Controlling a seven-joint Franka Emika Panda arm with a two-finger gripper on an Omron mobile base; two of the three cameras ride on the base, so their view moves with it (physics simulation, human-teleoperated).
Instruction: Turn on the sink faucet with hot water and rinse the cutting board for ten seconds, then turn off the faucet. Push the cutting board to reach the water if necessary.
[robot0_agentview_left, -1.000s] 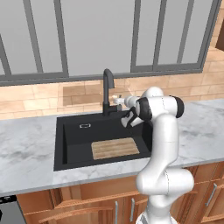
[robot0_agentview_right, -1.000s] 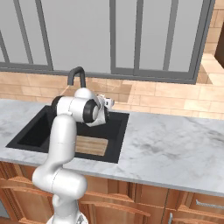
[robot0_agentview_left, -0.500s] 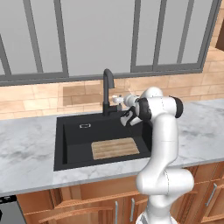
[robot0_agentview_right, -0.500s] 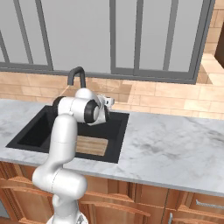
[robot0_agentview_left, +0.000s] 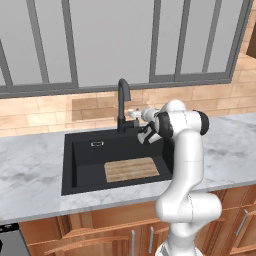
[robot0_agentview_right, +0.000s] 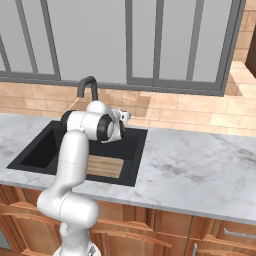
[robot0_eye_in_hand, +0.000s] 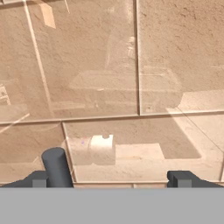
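The tall black sink faucet (robot0_agentview_left: 122, 102) stands behind the black sink (robot0_agentview_left: 82, 161), and no water runs from it. A light-brown cutting board (robot0_agentview_left: 131, 169) lies flat on the basin floor at its right side, also visible as the cutting board (robot0_agentview_right: 105, 166). My gripper (robot0_agentview_left: 133, 114) hovers just right of the faucet's base at lever height, pointing at the tiled wall. In the hand view the gripper (robot0_eye_in_hand: 111, 179) is open with its fingertips wide apart. A dark stub, apparently the faucet's lever (robot0_eye_in_hand: 57, 168), stands just inside the left fingertip (robot0_eye_in_hand: 38, 179).
White-grey marble counter (robot0_agentview_left: 30, 170) surrounds the sink and runs wide to the right (robot0_agentview_right: 200, 170). A tan tile backsplash (robot0_eye_in_hand: 144, 65) lies close ahead of the hand. A large grey-framed window sits above.
The hand has crept slightly left toward the faucet over the last second. The cutting board has stayed put.
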